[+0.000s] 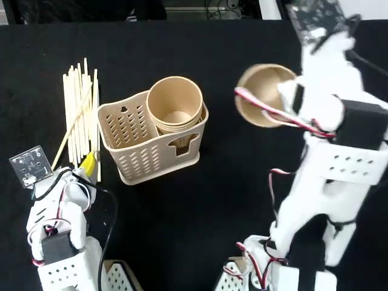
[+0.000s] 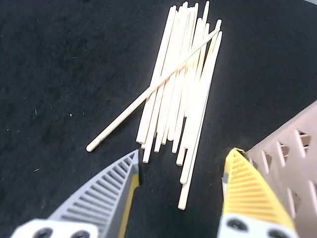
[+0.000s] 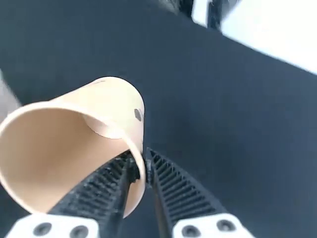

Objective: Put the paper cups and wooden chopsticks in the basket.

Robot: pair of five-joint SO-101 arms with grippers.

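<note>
**Right tool clenched on a cup, left tool spread over the chopsticks**

One finger is set inside the cup's rim and one outside, so the cup is held by its wall, tilted on its side. It hangs towards the far right corner of the desk, well apart from the basket. This rim pinch is judged to suit lowering it onto the stack of cups nested in the basket's right half. The left tool is released, its jaws wide above the near ends of the chopsticks. These lie bundled near the left edge, just beside the basket, with one stick lying crosswise. The wide spread is judged fit for closing round several at once.
</note>
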